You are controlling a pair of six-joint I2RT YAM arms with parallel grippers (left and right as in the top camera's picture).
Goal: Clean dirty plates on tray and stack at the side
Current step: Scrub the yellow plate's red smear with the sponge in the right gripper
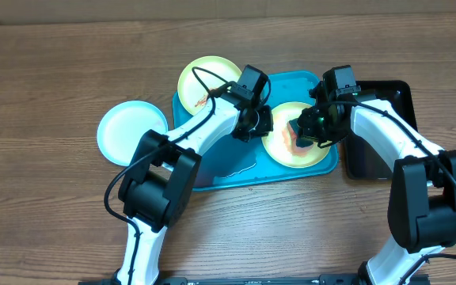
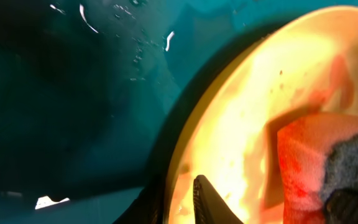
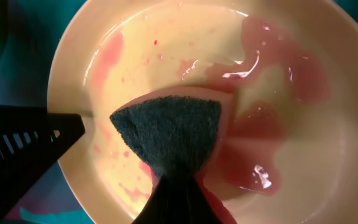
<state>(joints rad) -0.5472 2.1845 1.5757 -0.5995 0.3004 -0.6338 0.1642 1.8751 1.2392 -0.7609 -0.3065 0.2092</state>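
Observation:
A pale yellow plate point(image 1: 298, 150) point(image 3: 185, 74) lies at the right end of the turquoise tray point(image 1: 224, 170), wet with pink-red sauce. My right gripper point(image 1: 313, 131) point(image 3: 173, 180) is shut on a red sponge point(image 1: 299, 136) point(image 2: 309, 162), whose dark scouring face point(image 3: 166, 134) points up. My left gripper point(image 1: 261, 127) point(image 2: 179, 190) pinches this plate's left rim, one finger point(image 2: 213, 202) inside and the other outside. A second yellow plate point(image 1: 208, 79), smeared red, sits at the tray's far left corner. On the table to the left of the tray rests a pale blue-white plate point(image 1: 129, 131).
A smaller black tray point(image 1: 382, 131) stands right of the turquoise tray, under my right arm. Water beads on the tray floor point(image 2: 104, 37). Bare wooden table point(image 1: 54, 214) surrounds both trays.

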